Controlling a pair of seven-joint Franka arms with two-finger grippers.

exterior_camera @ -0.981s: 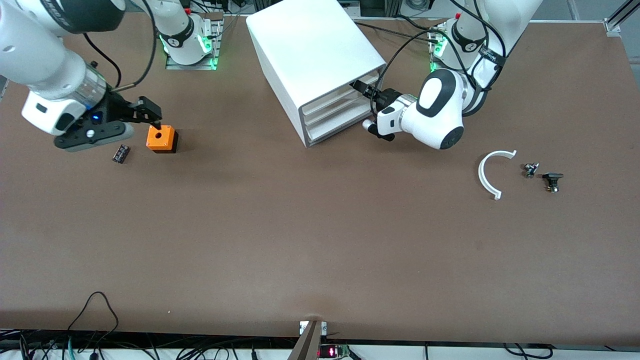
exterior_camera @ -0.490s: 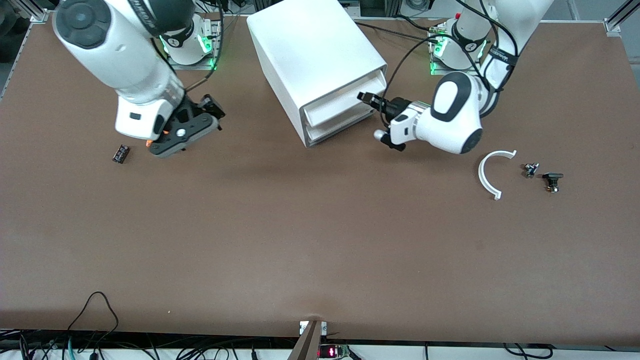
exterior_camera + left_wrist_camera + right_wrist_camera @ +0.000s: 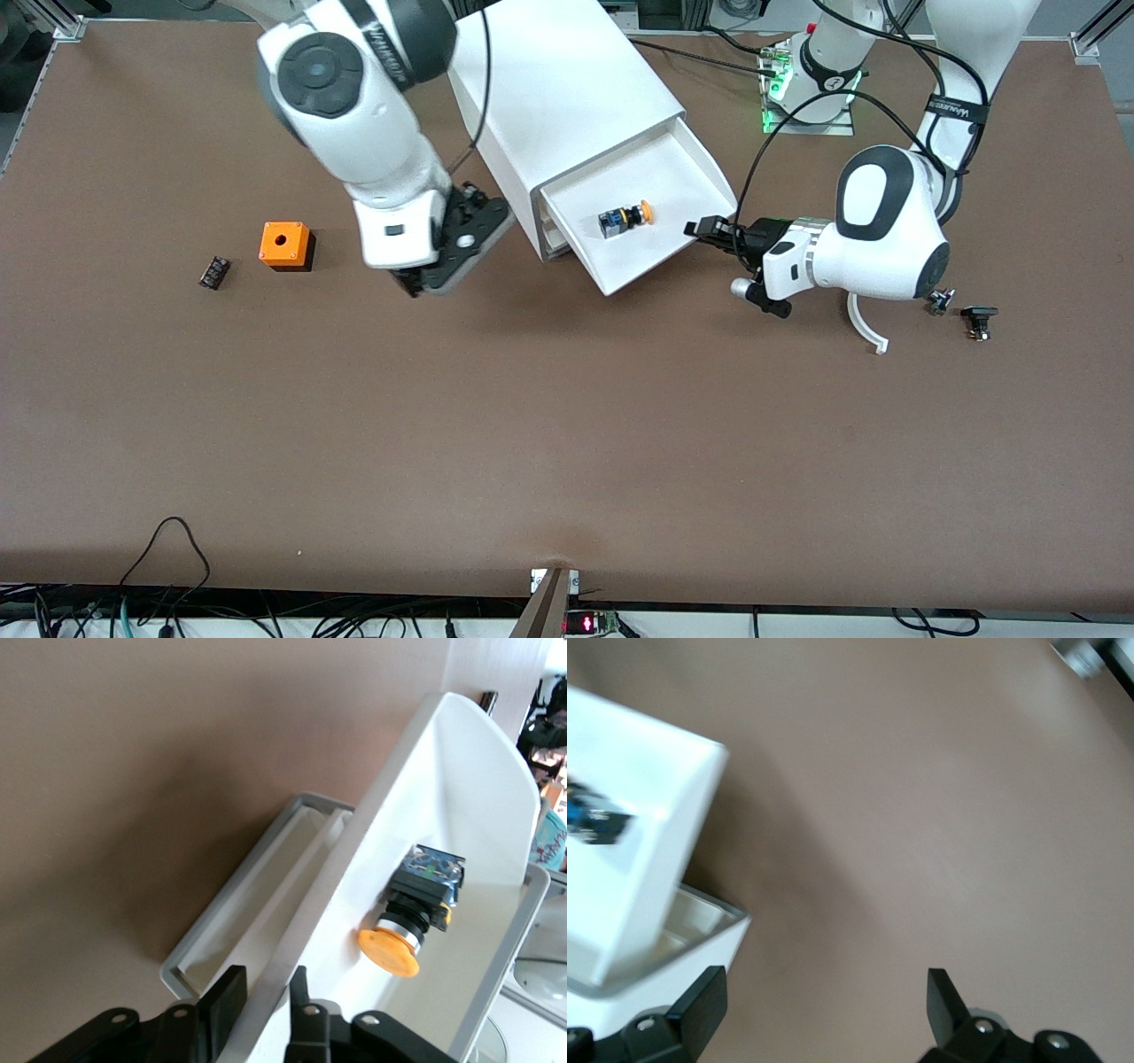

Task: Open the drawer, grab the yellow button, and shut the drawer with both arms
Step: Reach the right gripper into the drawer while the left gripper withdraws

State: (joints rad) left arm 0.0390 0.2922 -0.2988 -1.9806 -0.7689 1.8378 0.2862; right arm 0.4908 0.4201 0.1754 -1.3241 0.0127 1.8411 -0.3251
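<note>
The top drawer (image 3: 660, 173) of the white cabinet (image 3: 558, 89) stands pulled well out toward the front camera. The button (image 3: 625, 218), with its orange cap and dark and blue body, lies on its side in the drawer. My left gripper (image 3: 702, 229) is shut on the drawer's front wall; in the left wrist view its fingers (image 3: 226, 992) pinch that wall (image 3: 354, 859), with the button (image 3: 409, 914) just inside. My right gripper (image 3: 480, 213) is open and empty above the table beside the cabinet, toward the right arm's end. The right wrist view shows the drawer's corner (image 3: 656, 824).
An orange cube with a round hole (image 3: 284, 245) and a small black block (image 3: 213, 271) lie toward the right arm's end. A white curved piece (image 3: 866, 330) and two small dark parts (image 3: 941, 301) (image 3: 978, 321) lie toward the left arm's end. Two lower drawers (image 3: 257, 877) stay in.
My left gripper has pulled the top drawer out, which uncovered the button. My right arm has swung from the orange cube over to the cabinet's side.
</note>
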